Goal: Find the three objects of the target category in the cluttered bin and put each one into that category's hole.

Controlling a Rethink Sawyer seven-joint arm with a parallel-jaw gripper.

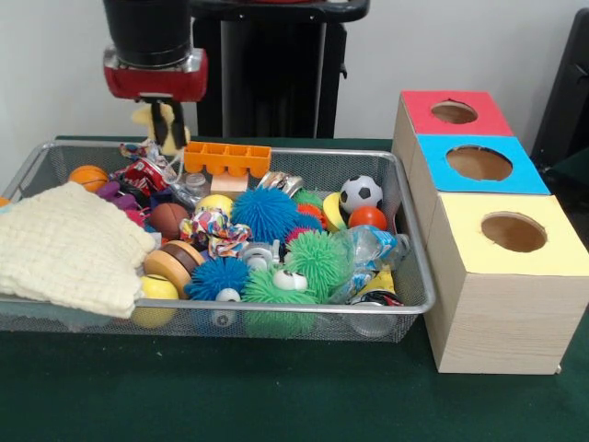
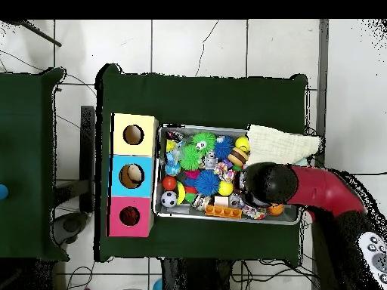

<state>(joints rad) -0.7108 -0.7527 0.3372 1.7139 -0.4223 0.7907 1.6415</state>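
Note:
My gripper (image 1: pixel 166 124) hangs above the far left part of the silver wire-mesh bin (image 1: pixel 276 152). It is shut on a small tan-yellow plush toy (image 1: pixel 145 117), held clear of the clutter. In the overhead view the arm's head (image 2: pixel 264 185) covers the gripper and the toy, over the bin's (image 2: pixel 162 208) right half. The red-topped hole (image 1: pixel 454 112) is the farthest cut-out on the wood-grain boxes to the right of the bin; it also shows in the overhead view (image 2: pixel 129 216). I cannot pick out other plush toys in the clutter.
The bin holds a cream cloth (image 1: pixel 69 249), an orange moulded tray (image 1: pixel 227 158), a soccer ball (image 1: pixel 361 193), blue (image 1: pixel 264 214) and green (image 1: pixel 313 258) spiky balls and other toys. The blue-topped hole (image 1: pixel 479 163) and the yellow-topped hole (image 1: pixel 513 232) sit nearer the camera.

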